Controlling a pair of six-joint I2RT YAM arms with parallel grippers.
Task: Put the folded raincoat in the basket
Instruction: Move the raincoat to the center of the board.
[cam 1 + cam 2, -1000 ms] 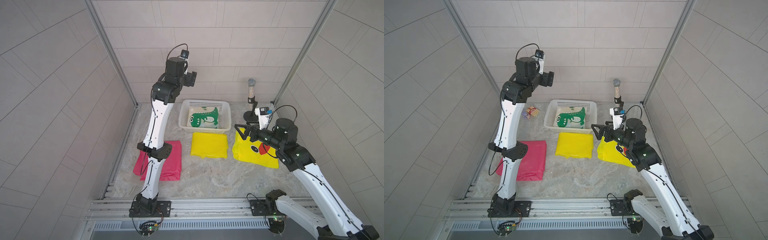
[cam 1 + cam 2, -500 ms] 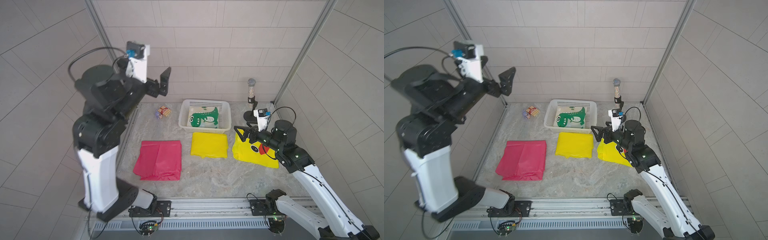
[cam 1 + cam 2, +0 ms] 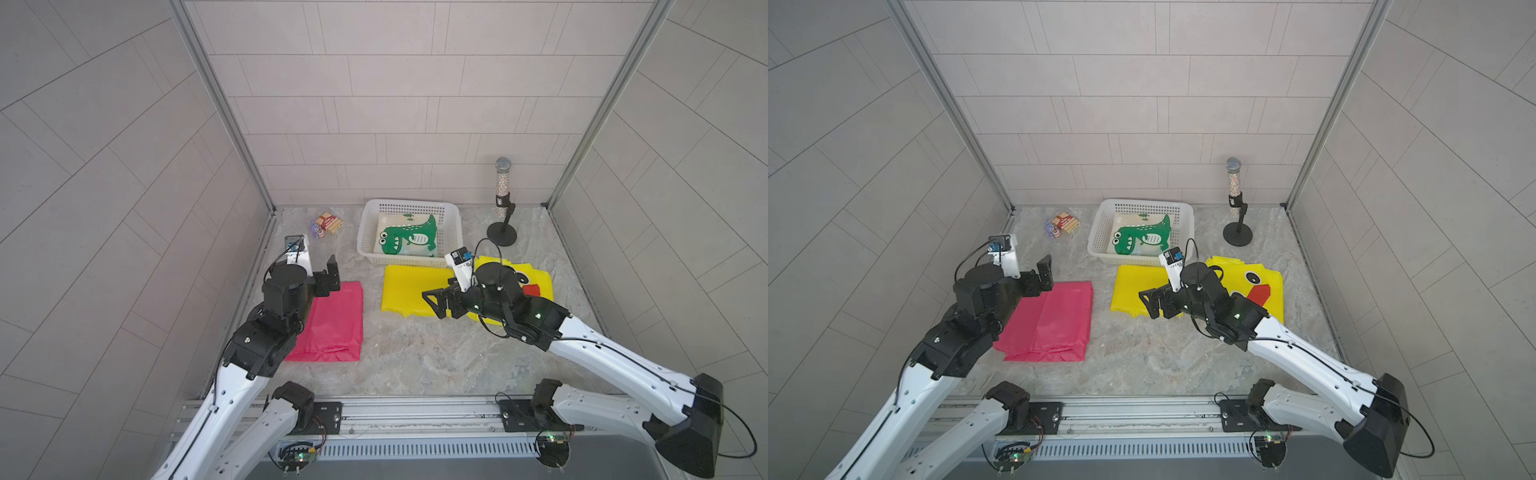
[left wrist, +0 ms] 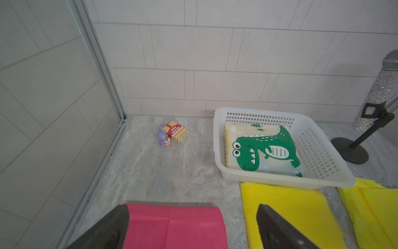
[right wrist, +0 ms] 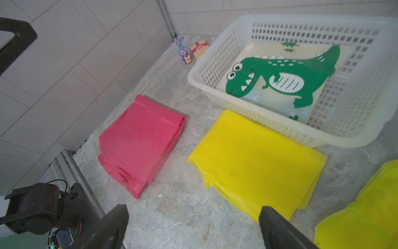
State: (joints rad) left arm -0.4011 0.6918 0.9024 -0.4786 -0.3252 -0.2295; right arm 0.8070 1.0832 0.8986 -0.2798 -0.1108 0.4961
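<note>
Hanging wide apart, empty: left gripper [image 3: 331,274] over pink raincoat [image 3: 332,324] at left edge of bench [image 3: 415,353], right gripper [image 3: 435,305] over yellow raincoat [image 3: 409,291] beside basket [image 3: 365,237].

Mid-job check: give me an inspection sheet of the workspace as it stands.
Surface: marbled grey table, nothing spilled seen.
Job's things: white basket at the back holds a dinosaur raincoat; pink raincoat, yellow raincoat and duck raincoat lie folded outside it.
Clutter: small box and purple toy back left; microphone on stand back right.
Grippers: left gripper by the pink raincoat, right gripper by the yellow raincoat; both jaws open, empty.
Cables: black cable loops at each wrist, snagging nothing.
Surroundings: tiled walls on three sides, metal rail in front.
</note>
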